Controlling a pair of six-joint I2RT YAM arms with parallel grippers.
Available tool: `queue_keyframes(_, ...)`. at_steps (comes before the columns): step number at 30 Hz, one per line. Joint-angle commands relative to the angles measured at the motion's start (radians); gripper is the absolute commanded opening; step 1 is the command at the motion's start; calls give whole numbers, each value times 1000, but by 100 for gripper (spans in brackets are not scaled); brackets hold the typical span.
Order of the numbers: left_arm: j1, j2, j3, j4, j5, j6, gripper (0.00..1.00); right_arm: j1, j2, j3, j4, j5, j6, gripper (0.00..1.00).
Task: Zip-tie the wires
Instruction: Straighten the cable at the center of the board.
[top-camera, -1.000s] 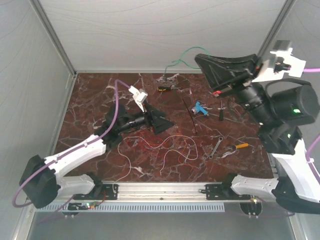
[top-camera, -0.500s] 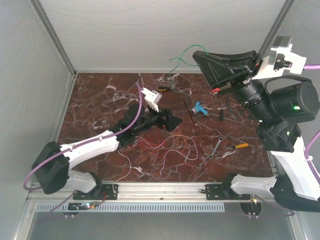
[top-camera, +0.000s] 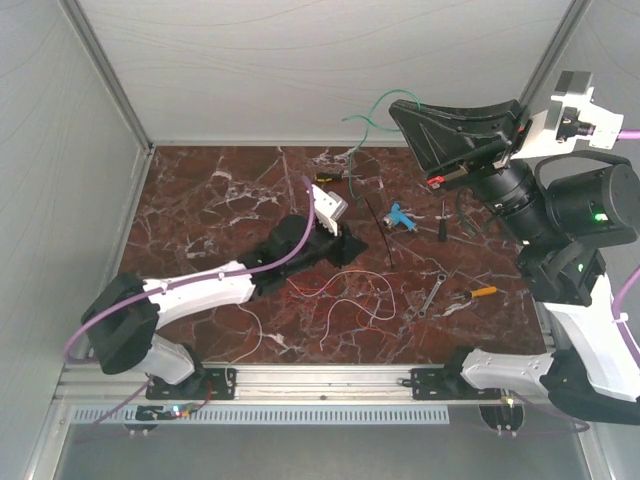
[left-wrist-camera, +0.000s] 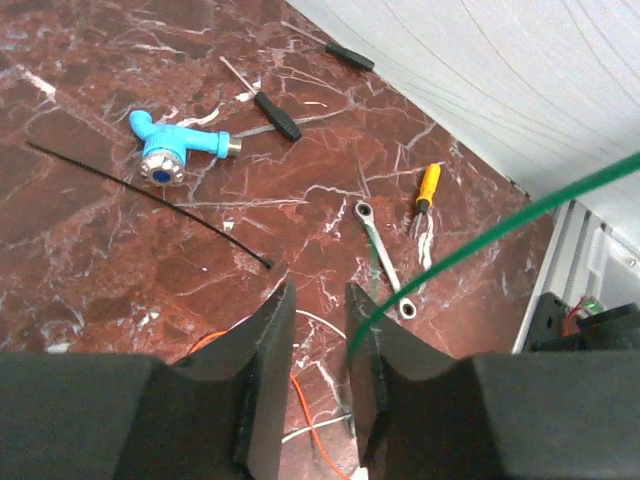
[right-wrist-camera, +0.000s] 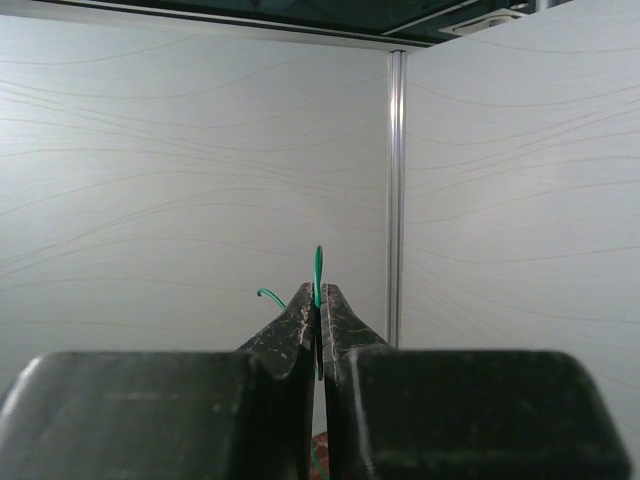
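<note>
Thin red, white and orange wires (top-camera: 335, 292) curl in loose loops on the marble near the table's front. My left gripper (top-camera: 350, 246) hovers just behind them; in the left wrist view its jaws (left-wrist-camera: 319, 290) stand a narrow gap apart, with an orange wire (left-wrist-camera: 300, 400) and a white one below. A green wire (left-wrist-camera: 530, 210) slants down across the right fingertip. My right gripper (top-camera: 396, 110) is raised high at the back, shut on that green wire (right-wrist-camera: 319, 265). The black zip tie (top-camera: 378, 232) (left-wrist-camera: 150, 195) lies flat, right of the left gripper.
A blue tool (top-camera: 402, 217) (left-wrist-camera: 165, 150), a black screwdriver (top-camera: 442, 222), a wrench (top-camera: 433, 293) (left-wrist-camera: 383, 258) and an orange-handled screwdriver (top-camera: 483, 291) lie on the right half. A small black-and-yellow tool (top-camera: 326, 178) sits near the back wall. White walls enclose three sides.
My left arm has swung right towards the table's centre, and its jaws have narrowed from wide open. The right gripper holds the green wire in nearly the same place.
</note>
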Motion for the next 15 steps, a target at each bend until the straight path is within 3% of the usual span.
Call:
queue_keyframes(1, -1, 23, 8, 126, 55, -5, 15, 8, -4, 48, 29, -6, -3, 0)
queue_keyframes(3, -2, 17, -5, 139, 46, -7, 0, 8, -4, 58, 19, -1, -9, 0)
queue_keyframes(10, 0, -91, -54, 89, -47, 50, 0, 8, -25, 77, -18, 66, -55, 0)
queue_keyframes(15, 2, -215, -25, -149, -180, 194, 0, 8, -63, 22, -84, 173, -79, 0)
